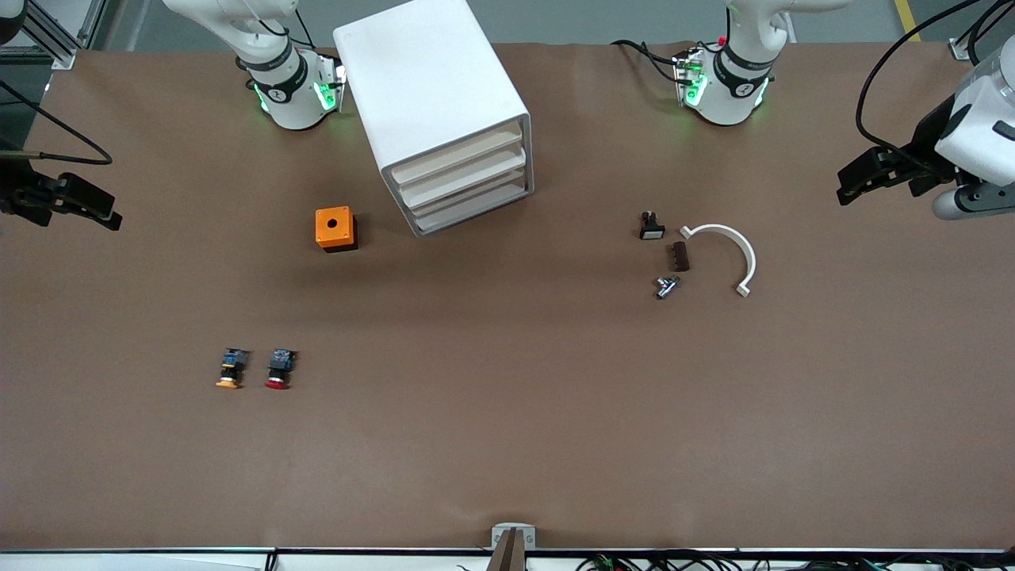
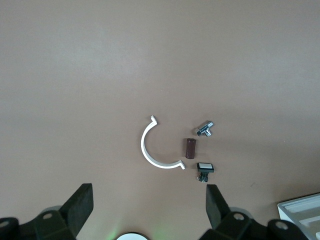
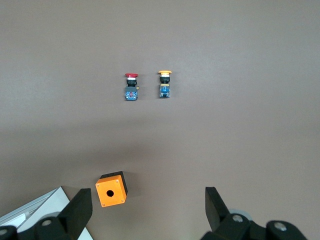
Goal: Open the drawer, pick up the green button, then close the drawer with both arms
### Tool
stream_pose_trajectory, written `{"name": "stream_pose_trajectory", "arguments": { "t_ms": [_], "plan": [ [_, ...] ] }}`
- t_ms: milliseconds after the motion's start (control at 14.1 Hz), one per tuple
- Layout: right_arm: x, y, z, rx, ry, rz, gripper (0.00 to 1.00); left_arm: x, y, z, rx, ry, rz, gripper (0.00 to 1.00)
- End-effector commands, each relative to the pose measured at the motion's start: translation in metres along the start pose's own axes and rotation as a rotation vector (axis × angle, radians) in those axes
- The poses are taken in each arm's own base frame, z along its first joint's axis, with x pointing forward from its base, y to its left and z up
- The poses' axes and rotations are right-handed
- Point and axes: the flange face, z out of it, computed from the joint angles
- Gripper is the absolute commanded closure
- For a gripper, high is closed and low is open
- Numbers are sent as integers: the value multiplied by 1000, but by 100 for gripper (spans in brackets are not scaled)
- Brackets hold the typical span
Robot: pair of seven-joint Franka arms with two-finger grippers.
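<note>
The brown table point(image 1: 507, 444) lies mostly bare, with wide open room along the edge nearest the front camera and through the middle.

At the right arm's end, the right gripper point(image 3: 147, 210) hangs in the air over the table edge, its black fingers point(image 3: 80, 212) spread wide and holding nothing; the right arm point(image 1: 270, 63) rises from its base at the top of the front view and leaves the frame. Under this gripper's camera sit an orange-capped pushbutton point(image 1: 230, 369) and a red-capped pushbutton point(image 1: 279, 369) side by side, caps toward the front camera. Farther from that camera stands a small orange box with a round hole on top point(image 1: 335, 228).

Beside it stands the large white boxy cabinet point(image 1: 432, 103), turned at a slant, its long axis running from the bases toward the front camera, its beige fronts facing the camera and slightly the left arm's end. The lowest drawer point(image 1: 476, 208) is shut, flush with the two above. The green-capped button is nowhere visible.

Toward the left arm's end lie a small black switch with a white face point(image 1: 651, 226), a dark brown block point(image 1: 680, 256), a silver metal fitting point(image 1: 666, 285) and a white curved plastic clip point(image 1: 729, 254), near one another.

The left gripper point(image 2: 150, 212) hovers over the table's end, fingers point(image 2: 216, 205) wide apart and empty, the left arm point(image 1: 979, 135) bent in from the frame's edge.
</note>
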Motion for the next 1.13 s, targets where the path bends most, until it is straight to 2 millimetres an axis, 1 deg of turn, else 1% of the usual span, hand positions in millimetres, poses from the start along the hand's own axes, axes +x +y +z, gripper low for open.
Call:
{"name": "stream_pose_trajectory", "arguments": {
  "t_ms": [0, 212, 354, 496, 567, 638, 708, 779, 921, 992, 1062],
  "plan": [
    [-10, 3, -4, -18, 8, 16, 0, 6, 2, 3, 1, -18, 6, 1],
    [-10, 3, -4, -18, 8, 14, 0, 14, -2, 14, 7, -38, -4, 1],
    [-11, 3, -4, -18, 5, 16, 0, 27, 2, 37, 12, -81, 1, 1],
    [-10, 5, -3, -18, 4, 14, 0, 39, 14, 68, 10, -138, 7, 1],
    [-10, 7, -3, -18, 4, 14, 0, 46, 29, 90, 16, -174, 27, 1],
    [-10, 7, -3, -18, 4, 12, 0, 52, 43, 104, 18, -193, 45, 1],
    [-10, 7, -3, -18, 4, 11, 0, 65, 52, 113, 7, -203, 43, 1],
    [-10, 7, -3, -18, 3, 12, 0, 73, 64, 128, -25, -231, 22, 0],
    [-10, 7, -3, -18, 3, 11, 0, 81, 97, 167, -30, -294, -28, 0],
    [-10, 7, -3, -18, 3, 12, 0, 81, 120, 188, -16, -307, -15, 0],
    [-10, 8, -3, -18, 1, 12, 0, 87, 133, 208, -21, -302, -29, 0]
  ]
}}
